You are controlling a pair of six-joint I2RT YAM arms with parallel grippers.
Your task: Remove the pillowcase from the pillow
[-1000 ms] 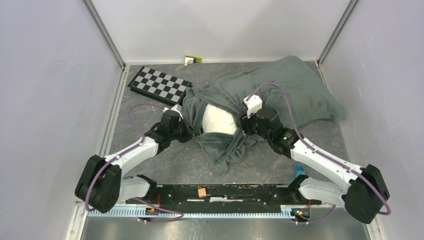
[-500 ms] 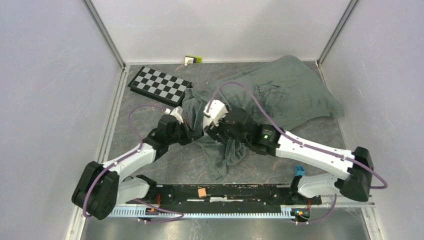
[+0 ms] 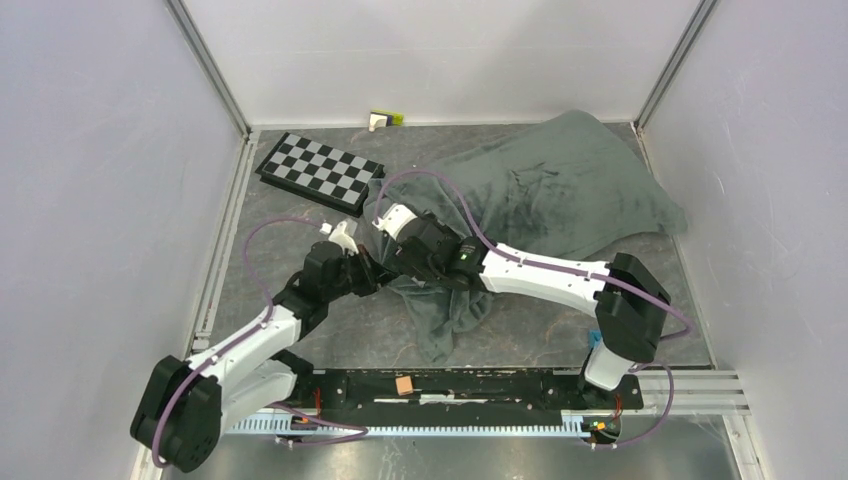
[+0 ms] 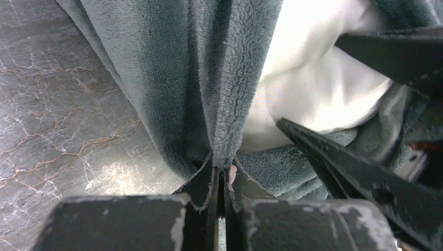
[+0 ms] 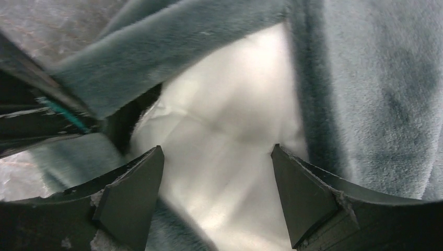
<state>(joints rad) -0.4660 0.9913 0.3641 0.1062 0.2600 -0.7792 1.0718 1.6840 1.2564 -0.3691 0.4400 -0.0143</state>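
On the grey marbled counter [image 4: 52, 104], the left tool [image 4: 221, 178] is clamped on a hem of the plush grey-green fabric pillowcase [image 4: 172, 78]; the plump white stuffed pillow [image 5: 224, 115] shows only at its mouth, the rest covered; the right tool [image 5: 215, 149] gapes over that patch

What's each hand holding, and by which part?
Left hand pinches the pillowcase by a fold of its edge at the opening. Right hand is open over the bare pillow, holding nothing.
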